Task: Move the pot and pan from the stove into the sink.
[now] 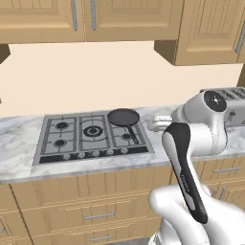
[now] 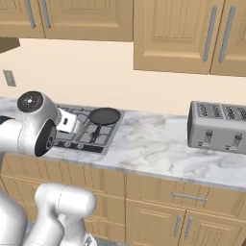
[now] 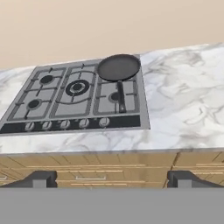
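Hand view puts the pan [image 3: 118, 67] upper centre, on the stove's [image 3: 52, 98] back right burner, handle pointing at the knobs. The gripper [image 3: 112, 178] hangs wide open, empty, well short of the tabletop [image 3: 183, 105]; approach above the handle and close squarely across it.

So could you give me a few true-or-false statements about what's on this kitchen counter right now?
1. The pan sits on the back right corner of the stove. True.
2. The pan's long handle points toward the wall. False: it points toward the front row of knobs.
3. The gripper is clamped on the pan. False: in the hand view its jaws stand wide apart, well short of the stove.
4. A toaster stands on the counter to the right of the stove. True.
5. The pan is full of food. False: it looks empty.
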